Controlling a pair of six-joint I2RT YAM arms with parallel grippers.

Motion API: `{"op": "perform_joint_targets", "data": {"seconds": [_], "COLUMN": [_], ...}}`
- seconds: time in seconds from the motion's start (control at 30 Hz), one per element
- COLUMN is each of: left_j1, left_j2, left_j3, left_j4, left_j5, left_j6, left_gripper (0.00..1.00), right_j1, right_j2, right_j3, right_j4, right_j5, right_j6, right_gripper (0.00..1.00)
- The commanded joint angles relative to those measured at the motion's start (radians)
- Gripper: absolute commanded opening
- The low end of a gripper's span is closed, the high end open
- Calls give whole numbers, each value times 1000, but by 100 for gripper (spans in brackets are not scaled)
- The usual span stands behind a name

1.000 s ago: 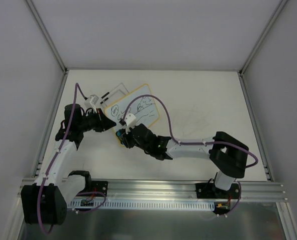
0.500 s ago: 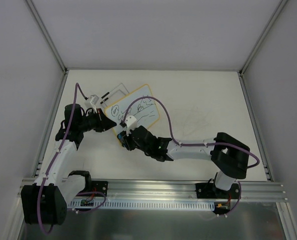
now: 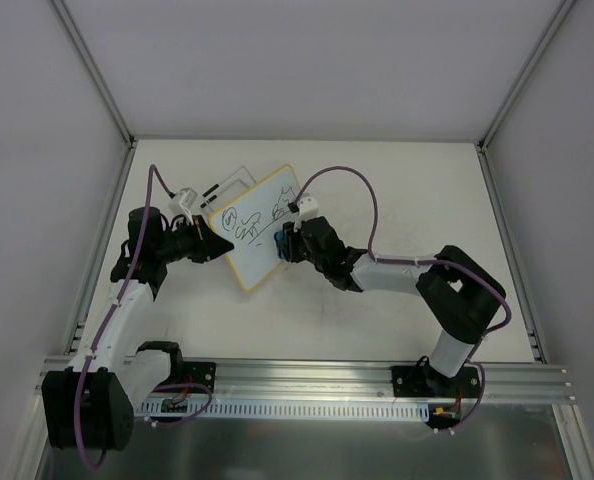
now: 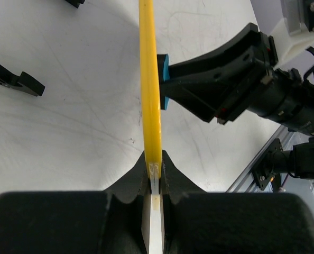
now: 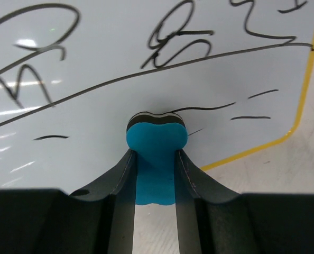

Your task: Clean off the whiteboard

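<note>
The whiteboard (image 3: 258, 215) is white with a yellow rim and black scribbles, and it stands tilted over the table's left half. My left gripper (image 3: 218, 246) is shut on its left edge. In the left wrist view the rim (image 4: 149, 79) runs edge-on out of the shut left gripper (image 4: 155, 168). My right gripper (image 3: 286, 241) is shut on a blue eraser (image 3: 279, 239) that presses on the board's face. From the right wrist, the eraser (image 5: 156, 142) sticks out between the fingers of the right gripper (image 5: 156, 159), touching the scribbled whiteboard (image 5: 146, 58).
Thin black pieces (image 3: 220, 187) lie on the table behind the board, also seen as a black strip (image 4: 14, 79) from the left wrist. A purple cable (image 3: 362, 190) arcs above the right arm. The aluminium rail (image 3: 317, 380) runs along the near edge.
My right arm has swung away from the board's near corner, carrying the eraser up and to the right onto the right part of the board's face. The left gripper has held its place.
</note>
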Motion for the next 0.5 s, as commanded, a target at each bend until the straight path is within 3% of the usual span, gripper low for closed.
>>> {"op": "perform_joint_targets", "data": {"seconds": [0.0,0.27,0.47], "left_j1": [-22,-22,-22], "left_j2": [-24,-21,-18], "left_j3": [11,15,15], "left_j4": [13,13,14], "left_j5": [116,120,119], "left_j6": [-31,-32,-34], "left_gripper": [0,0,0], "right_j1": [-48,-133,-90], "right_j2": [50,95,76], "right_j3": [-18,5,28], "right_j4": [93,114,111], "right_j5": [-18,-69,-168], "right_j6": [27,2,-38], "right_gripper": [0,0,0]}}
